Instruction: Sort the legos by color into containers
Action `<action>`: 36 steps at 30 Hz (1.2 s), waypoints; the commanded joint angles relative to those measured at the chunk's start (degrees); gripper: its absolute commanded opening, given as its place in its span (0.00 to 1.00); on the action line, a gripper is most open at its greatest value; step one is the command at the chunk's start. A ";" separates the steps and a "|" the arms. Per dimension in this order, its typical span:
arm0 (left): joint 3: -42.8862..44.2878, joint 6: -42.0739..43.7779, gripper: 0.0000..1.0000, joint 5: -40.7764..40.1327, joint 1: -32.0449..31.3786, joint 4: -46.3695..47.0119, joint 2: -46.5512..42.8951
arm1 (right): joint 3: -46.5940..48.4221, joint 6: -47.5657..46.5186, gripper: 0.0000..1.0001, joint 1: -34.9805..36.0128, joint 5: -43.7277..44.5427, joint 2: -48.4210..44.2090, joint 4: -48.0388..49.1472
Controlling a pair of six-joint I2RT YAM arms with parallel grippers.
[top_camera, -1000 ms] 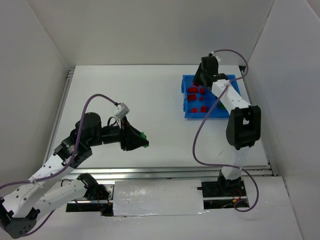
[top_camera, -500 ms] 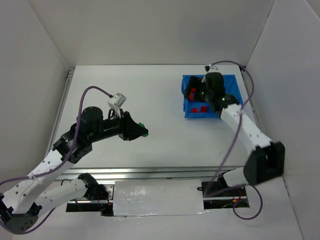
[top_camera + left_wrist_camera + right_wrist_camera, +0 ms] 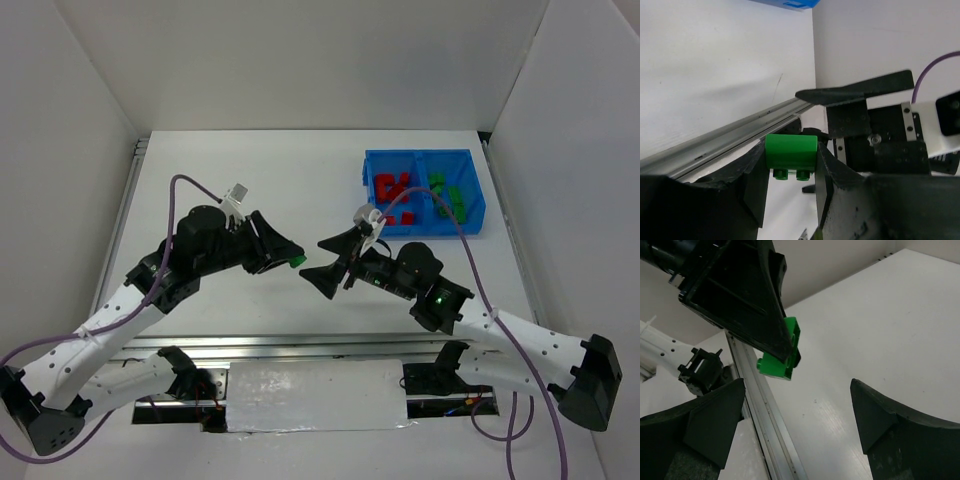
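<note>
So the left gripper (image 3: 290,260) is clamped on a single green lego (image 3: 298,262), pinched flat between its two black fingers with the brick sticking out at the tips. In the left wrist view you can see two little studs poking out under the brick, and the pads are pressed tight on both its sides. It looks held up off the white table (image 3: 250,180), not resting on it.

The right gripper (image 3: 330,260) is spread wide with nothing in it. It's pointed straight at the left one, tip to tip near the middle of the table. From the right wrist camera the green brick sits up beyond the two spread fingers, roughly in line with the gap between them but not touching either. Near, not in contact.

The blue bin (image 3: 478,195) sits at the far right of the table, well apart from both grippers. A divider wall splits it into two compartments. The left one has the red legos (image 3: 393,190) in a loose pile, and the right one has the green legos (image 3: 450,195). I can't count them exactly from up top, they're too small. I can't spot any loose bricks out on the table surface either, the only one outside the bin is the green one in the left fingers.

The aluminium rail (image 3: 300,345) runs along the near edge below both arms, and it also shows behind the brick in both wrist views.
</note>
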 commanded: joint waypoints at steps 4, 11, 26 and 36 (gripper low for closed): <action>0.49 -5.03 0.00 -0.37 0.25 3.68 0.86 | 1.96 -0.07 0.90 4.70 6.83 2.25 9.02; 0.84 -4.85 0.00 -0.45 0.25 4.29 1.92 | 4.95 0.98 0.74 5.66 7.09 6.91 8.58; 4.26 4.70 1.00 -7.47 3.13 0.17 6.30 | 2.14 5.36 0.00 -1.68 11.49 8.50 6.50; 17.54 23.53 1.00 -26.90 9.30 -25.93 10.37 | 25.15 19.95 0.01 -42.52 17.02 26.94 -34.88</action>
